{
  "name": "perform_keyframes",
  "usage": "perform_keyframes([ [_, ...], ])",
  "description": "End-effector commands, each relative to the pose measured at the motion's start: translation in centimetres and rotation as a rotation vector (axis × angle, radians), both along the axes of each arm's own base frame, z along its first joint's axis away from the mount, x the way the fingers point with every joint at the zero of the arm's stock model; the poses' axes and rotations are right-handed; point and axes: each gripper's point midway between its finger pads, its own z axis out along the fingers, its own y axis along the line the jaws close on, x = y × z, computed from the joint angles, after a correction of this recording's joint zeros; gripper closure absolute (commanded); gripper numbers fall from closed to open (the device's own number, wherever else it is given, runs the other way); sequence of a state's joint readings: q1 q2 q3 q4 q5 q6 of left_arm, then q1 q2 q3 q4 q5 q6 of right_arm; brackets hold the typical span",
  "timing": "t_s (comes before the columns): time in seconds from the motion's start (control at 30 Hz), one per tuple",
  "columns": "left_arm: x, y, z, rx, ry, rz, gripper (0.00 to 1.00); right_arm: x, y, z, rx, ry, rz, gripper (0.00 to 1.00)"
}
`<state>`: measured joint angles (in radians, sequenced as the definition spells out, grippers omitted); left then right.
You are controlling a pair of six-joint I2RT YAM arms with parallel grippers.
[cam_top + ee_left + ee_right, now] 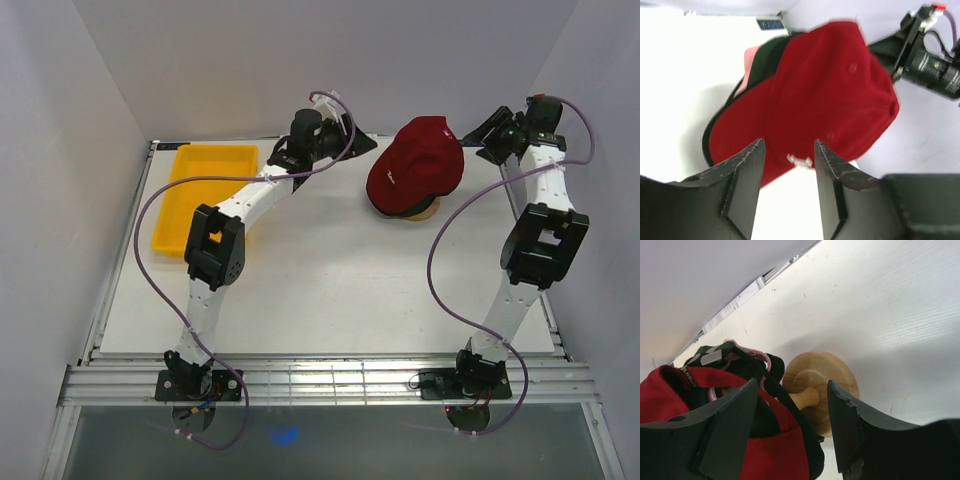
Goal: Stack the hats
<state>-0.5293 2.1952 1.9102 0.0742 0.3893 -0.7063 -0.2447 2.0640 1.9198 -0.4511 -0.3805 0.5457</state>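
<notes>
We see dark red cap (pixel 415 165) topping black cap (pixel 767 55) and pink cap (pixel 743 80) on the wooden stand (pixel 815 385), far right-centre of tabletop (pixel 300 290). The left tool (pixel 788 145) and right tool (pixel 793 385) are both apart, empty, flanking the stack. Stacking looks done to us; next: retreat without snagging.

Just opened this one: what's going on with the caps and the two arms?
The three caps are stacked on the wooden stand: the dark red cap on top, with the black/dark green cap and the pink cap peeking out beneath it. The left gripper and right gripper sit on either side of the stack, both open and holding nothing. The stacking looks done.
</notes>
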Motion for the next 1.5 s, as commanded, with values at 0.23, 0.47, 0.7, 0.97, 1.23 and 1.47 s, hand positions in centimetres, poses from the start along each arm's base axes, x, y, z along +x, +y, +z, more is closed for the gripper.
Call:
perform_keyframes([
  [0.23,3.5,-2.9,-0.1,-0.068,-0.085,-0.049,0.41,-5.1,2.5,5.4,0.029,-0.143,0.019,0.34],
  [0.47,1.4,-5.7,-2.4,-0.029,-0.103,-0.115,0.41,-3.8,6.3,4.7,-0.027,-0.116,0.098,0.34],
  [0.7,0.4,-5.0,-4.2,0.014,-0.072,-0.111,0.44,-1.0,5.6,2.6,-0.027,-0.043,0.084,0.35],
  [0.97,-0.3,-5.0,-7.8,0.045,0.015,-0.116,0.62,-0.8,5.5,0.0,-0.019,0.004,0.069,0.35],
  [1.23,-0.9,-4.7,-8.2,0.051,0.032,-0.115,0.79,-0.9,4.8,-0.1,-0.062,0.012,0.059,0.32],
  [1.47,-1.5,-4.5,-8.7,0.051,0.049,-0.123,0.91,-0.8,4.6,1.0,-0.076,-0.002,0.058,0.32],
])
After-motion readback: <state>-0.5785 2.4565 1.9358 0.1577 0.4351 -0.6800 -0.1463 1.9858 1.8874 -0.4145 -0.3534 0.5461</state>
